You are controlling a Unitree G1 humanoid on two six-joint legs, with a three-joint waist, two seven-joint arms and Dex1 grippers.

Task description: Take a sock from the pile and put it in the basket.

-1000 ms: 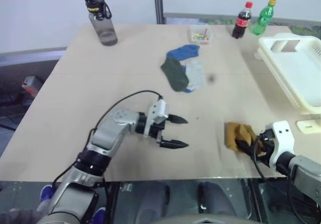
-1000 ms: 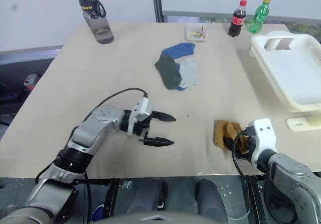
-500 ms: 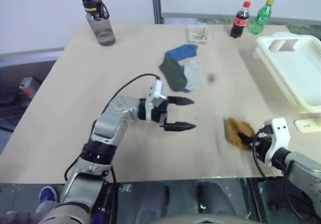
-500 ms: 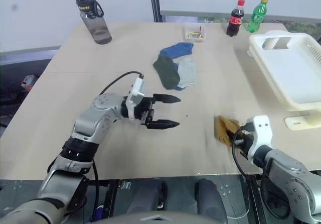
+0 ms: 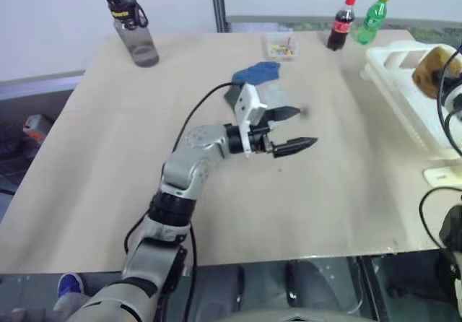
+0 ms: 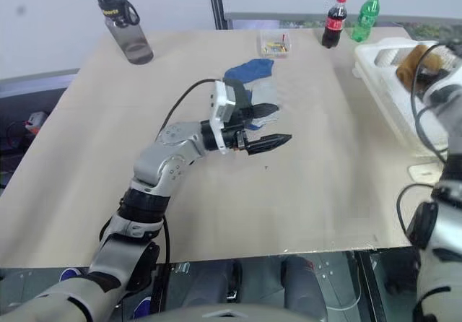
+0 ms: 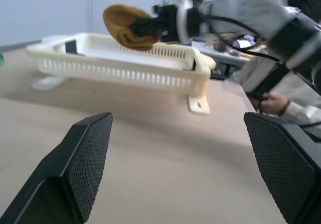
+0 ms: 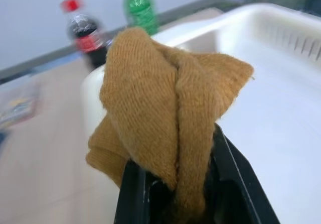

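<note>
Basket (image 5: 404,84), the big cream-white one with slotted sides, is sitting along the right edge of the surface (image 5: 144,156) toward its far right corner, and it is lying low and open-topped, which I judge makes it easy to drop something in from above. Over its far half the right pincer (image 8: 173,194) is hanging with a mustard sock (image 8: 165,108) bunched between its black fingers; the pinch is tight on the middle of the cloth, so the sock is drooping in folds on both sides of the tips. Held this way, above the rim and inside the walls, the sock looks ready to fall into the basket once the fingers part, though it is not in yet.

Left arm is reaching out across the middle of the surface, forearm about level, wrist turned so the left pincer (image 5: 290,128) is pointing toward the basket side. Its fingers are spread wide with nothing between them, and it is hovering clear of the wood, just in front of the pile (image 5: 256,73), which is lying behind the middle toward the far edge. Blue and pale grey socks are showing there, partly hidden by the wrist. That pose suggests the left arm is lining up for another sock.
</note>
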